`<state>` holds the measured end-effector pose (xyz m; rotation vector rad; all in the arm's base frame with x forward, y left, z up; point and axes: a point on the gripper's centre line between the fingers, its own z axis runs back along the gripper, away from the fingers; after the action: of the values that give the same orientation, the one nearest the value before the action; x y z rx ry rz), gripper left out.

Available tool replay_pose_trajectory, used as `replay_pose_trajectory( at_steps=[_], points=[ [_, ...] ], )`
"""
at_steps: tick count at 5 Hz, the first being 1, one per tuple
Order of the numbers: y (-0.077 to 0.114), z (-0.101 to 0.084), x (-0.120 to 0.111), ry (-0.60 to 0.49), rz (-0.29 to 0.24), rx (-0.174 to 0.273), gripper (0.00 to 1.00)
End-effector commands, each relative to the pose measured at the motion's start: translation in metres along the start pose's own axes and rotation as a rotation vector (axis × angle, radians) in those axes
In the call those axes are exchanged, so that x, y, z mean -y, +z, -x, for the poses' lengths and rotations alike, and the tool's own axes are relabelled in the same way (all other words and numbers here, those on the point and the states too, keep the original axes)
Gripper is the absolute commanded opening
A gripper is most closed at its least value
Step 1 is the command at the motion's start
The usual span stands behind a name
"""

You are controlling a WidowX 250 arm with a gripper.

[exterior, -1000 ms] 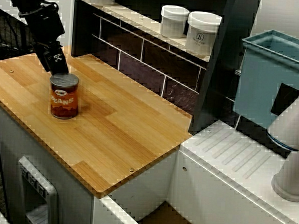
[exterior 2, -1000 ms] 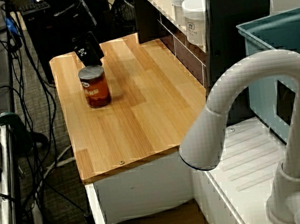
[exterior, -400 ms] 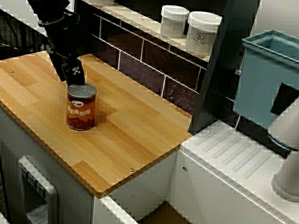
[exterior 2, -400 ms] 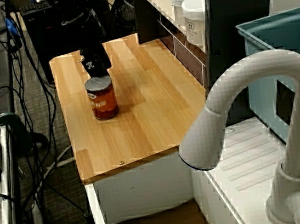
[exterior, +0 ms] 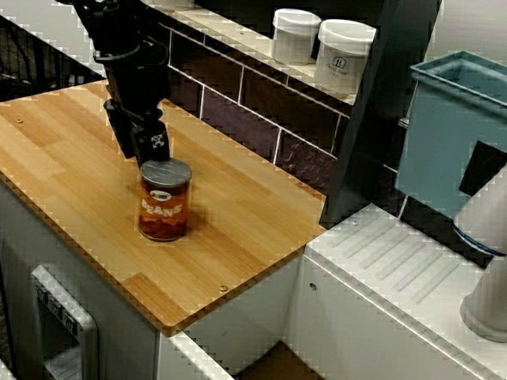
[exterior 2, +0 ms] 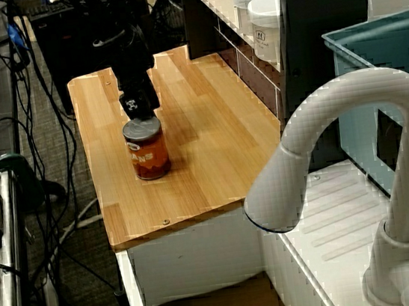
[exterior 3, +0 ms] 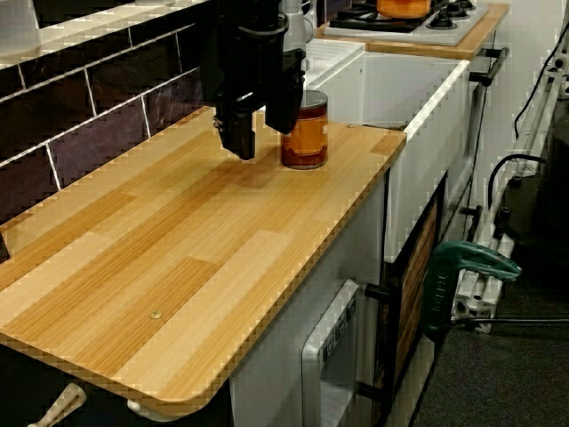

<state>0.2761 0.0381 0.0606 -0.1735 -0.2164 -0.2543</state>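
Jaws: in the low view along the counter, the gripper (exterior 3: pixel 264 142) holds its 2 fingers apart with nothing between them, tips just above the wood.
Can: a beans can (exterior: pixel 164 206) stands upright on the wooden counter (exterior: pixel 242 232), just beside the fingertips on the sink side. In the high view the gripper (exterior: pixel 155 143) reaches the can's top rim; whether they touch cannot be told.
Front edge: in the view over the faucet the can (exterior 2: pixel 150 154) sits nearer the counter's front edge than its back.
Open room: bare wood runs from the can toward the dark tile backsplash (exterior: pixel 241 112), on toward the sink end, and behind the arm to the counter's far end.
Back: a shelf above the tiles carries 3 white jars (exterior: pixel 296 36), well apart from the can.
Sink end: a black post (exterior: pixel 370 120) rises at the counter's back corner. Past it lie a white drainboard (exterior: pixel 395 268), a white faucet (exterior 2: pixel 344 180) and a teal bin (exterior: pixel 463 134).
Floor side: a green clamp (exterior 3: pixel 467 271) sits below the front edge.
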Motion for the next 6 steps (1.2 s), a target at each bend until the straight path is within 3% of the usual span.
replay_pose_trajectory(
  at_steps=[1, 2, 3, 4, 5, 6],
  points=[
    [0.012, -0.005, 0.022, -0.005, -0.009, 0.013, 1.00],
    [0.013, -0.006, 0.024, -0.013, -0.009, 0.011, 1.00],
    [0.017, -0.005, 0.006, -0.094, 0.004, -0.007, 1.00],
    [0.024, -0.009, -0.011, -0.284, 0.089, -0.018, 1.00],
    [0.031, -0.018, -0.006, -0.504, 0.115, 0.012, 1.00],
    [0.035, -0.025, 0.006, -0.595, 0.135, 0.030, 1.00]
  ],
)
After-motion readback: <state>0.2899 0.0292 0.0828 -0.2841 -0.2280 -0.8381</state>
